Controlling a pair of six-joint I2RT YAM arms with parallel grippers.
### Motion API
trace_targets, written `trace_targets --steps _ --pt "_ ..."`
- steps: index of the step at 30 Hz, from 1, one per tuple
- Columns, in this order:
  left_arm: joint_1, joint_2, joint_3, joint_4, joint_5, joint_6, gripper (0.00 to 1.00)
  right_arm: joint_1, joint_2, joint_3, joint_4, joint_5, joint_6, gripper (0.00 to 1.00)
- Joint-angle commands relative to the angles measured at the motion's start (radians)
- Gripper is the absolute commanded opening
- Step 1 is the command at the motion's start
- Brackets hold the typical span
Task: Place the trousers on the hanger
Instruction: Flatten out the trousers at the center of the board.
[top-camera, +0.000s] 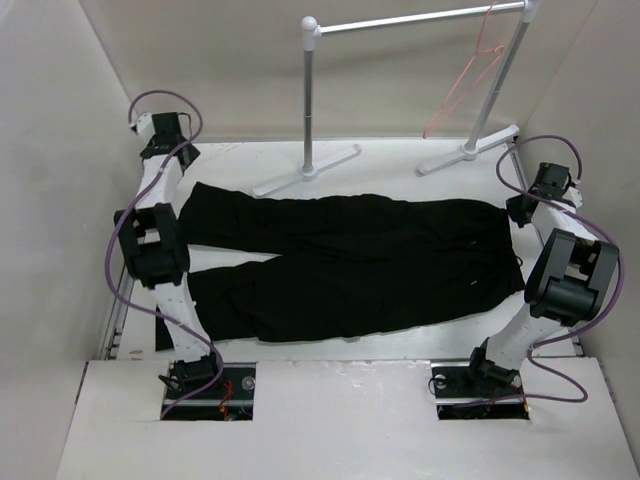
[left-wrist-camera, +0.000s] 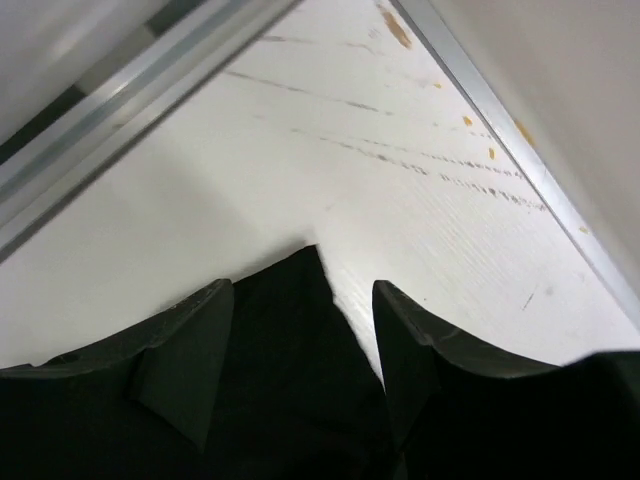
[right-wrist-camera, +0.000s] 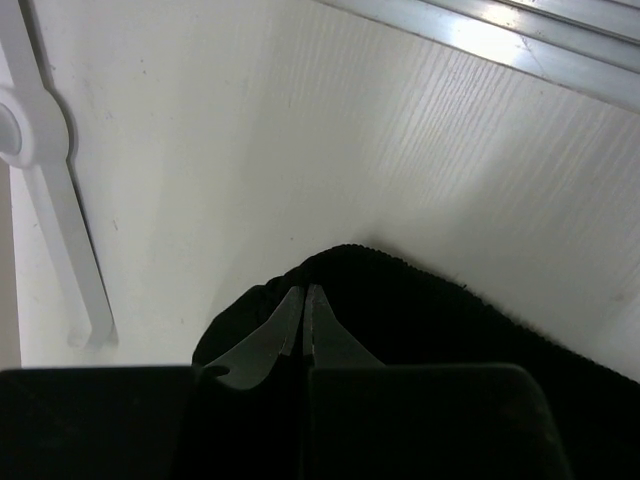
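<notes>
The black trousers (top-camera: 350, 265) lie flat across the table, legs to the left and waist to the right. The pinkish-red wire hanger (top-camera: 478, 62) hangs from the rack's top bar at the back right. My left gripper (top-camera: 178, 160) is at the far-left end of the upper leg. In the left wrist view it (left-wrist-camera: 305, 300) is open, with the leg's corner (left-wrist-camera: 290, 350) between the fingers. My right gripper (top-camera: 519, 210) is at the far corner of the waist. In the right wrist view it (right-wrist-camera: 303, 295) is shut on the bunched waist edge (right-wrist-camera: 420, 300).
The grey metal rack (top-camera: 310, 100) with white joints stands at the back, and its white left foot reaches the trousers' far edge. One foot (right-wrist-camera: 50, 220) shows in the right wrist view. Aluminium rails (left-wrist-camera: 150, 80) line the table's sides, with walls close behind.
</notes>
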Motion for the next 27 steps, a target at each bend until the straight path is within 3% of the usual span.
trace_targets --steps 1,5,10,14,16,19,22,27 --pt "-0.026 0.164 0.165 -0.133 -0.011 0.15 0.56 0.021 -0.016 -0.004 0.048 0.009 -0.004 0.04" --pt "-0.036 0.286 0.288 -0.15 -0.009 0.187 0.57 0.044 -0.016 0.0 0.048 -0.001 -0.005 0.05" --pt "-0.04 0.347 0.32 -0.146 0.003 0.189 0.55 0.05 -0.014 -0.004 0.048 -0.013 -0.013 0.05" --pt "-0.042 0.378 0.326 -0.143 -0.005 0.186 0.44 0.048 -0.017 -0.015 0.048 -0.01 -0.019 0.05" --pt "-0.042 0.387 0.325 -0.146 -0.029 0.184 0.28 0.044 -0.017 -0.018 0.048 -0.008 -0.022 0.05" --pt "-0.037 0.369 0.291 -0.14 -0.095 0.178 0.11 0.044 -0.009 -0.018 0.048 -0.005 -0.025 0.05" --pt "-0.011 0.34 0.271 -0.137 -0.139 0.172 0.05 0.042 0.012 -0.001 0.048 -0.002 -0.032 0.05" --pt "0.03 0.306 0.274 -0.129 -0.23 0.169 0.04 0.016 0.026 0.017 0.045 0.007 -0.051 0.05"
